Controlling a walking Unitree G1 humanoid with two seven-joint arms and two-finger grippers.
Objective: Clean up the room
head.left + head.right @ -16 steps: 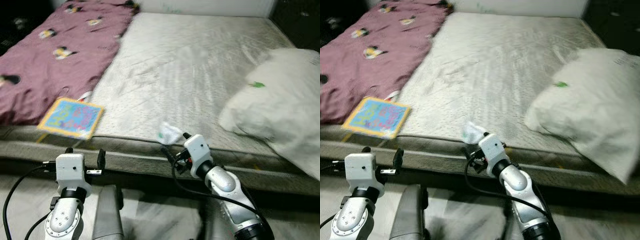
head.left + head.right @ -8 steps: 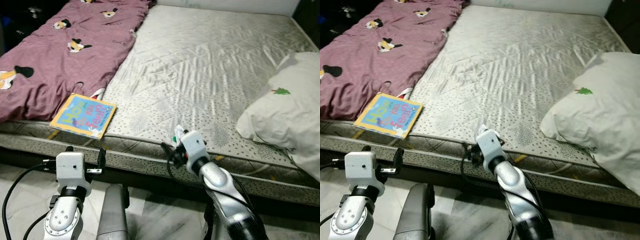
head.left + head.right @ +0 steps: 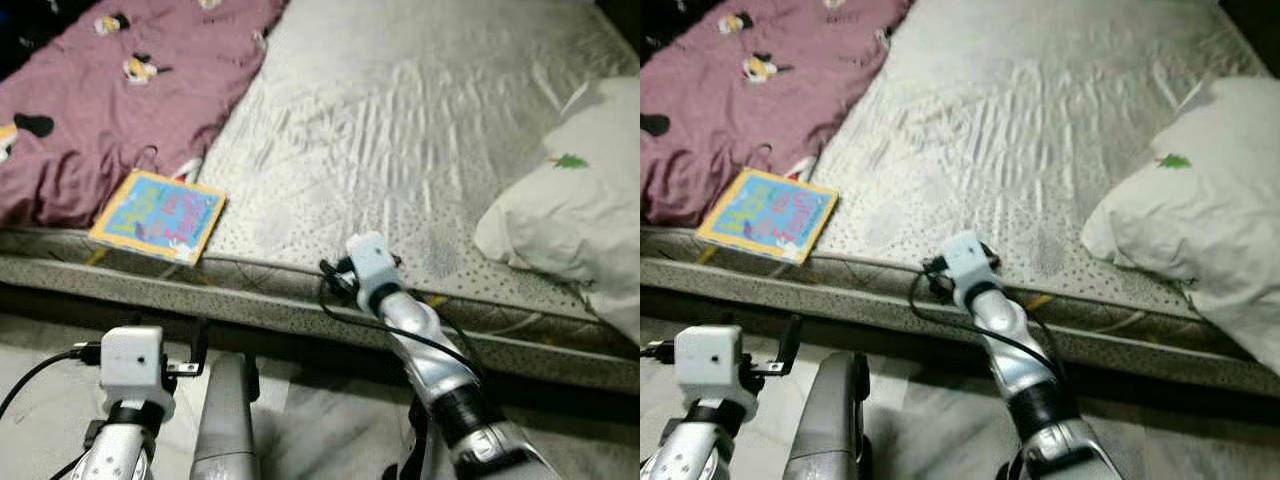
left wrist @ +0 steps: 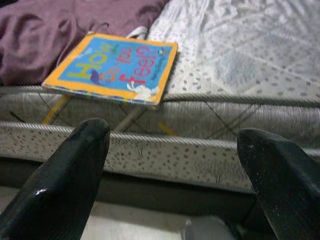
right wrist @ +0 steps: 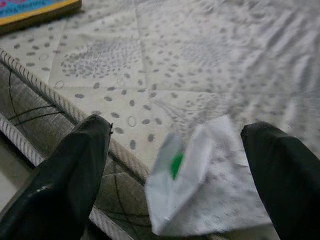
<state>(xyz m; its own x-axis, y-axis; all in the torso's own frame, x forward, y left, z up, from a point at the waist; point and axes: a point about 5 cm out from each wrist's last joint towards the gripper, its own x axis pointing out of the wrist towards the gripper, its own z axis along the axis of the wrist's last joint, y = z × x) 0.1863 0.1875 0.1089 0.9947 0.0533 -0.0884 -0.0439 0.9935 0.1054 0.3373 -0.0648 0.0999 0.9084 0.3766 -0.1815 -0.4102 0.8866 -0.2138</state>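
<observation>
A crumpled white wrapper [image 5: 195, 180] with a green mark lies on the grey mattress [image 3: 400, 120] close to its front edge. My right gripper [image 5: 176, 129] is open, one black finger on each side of the wrapper, not closed on it. From the head, the right wrist [image 3: 368, 262] reaches over the mattress edge and hides the wrapper. A colourful children's book [image 3: 158, 215] lies flat at the front left of the mattress. My left gripper [image 4: 172, 135] is open and empty, low in front of the bed side, facing the book [image 4: 112, 67].
A purple blanket [image 3: 110, 90] with cartoon prints covers the left of the bed. A big white pillow [image 3: 560, 215] lies at the right. The mattress side [image 4: 165, 155] and pale floor [image 3: 300, 420] are below my arms.
The camera has shifted and tilted down. My right arm has reached forward over the mattress edge, so the wrapper now sits between its fingers. The left arm is lower in view.
</observation>
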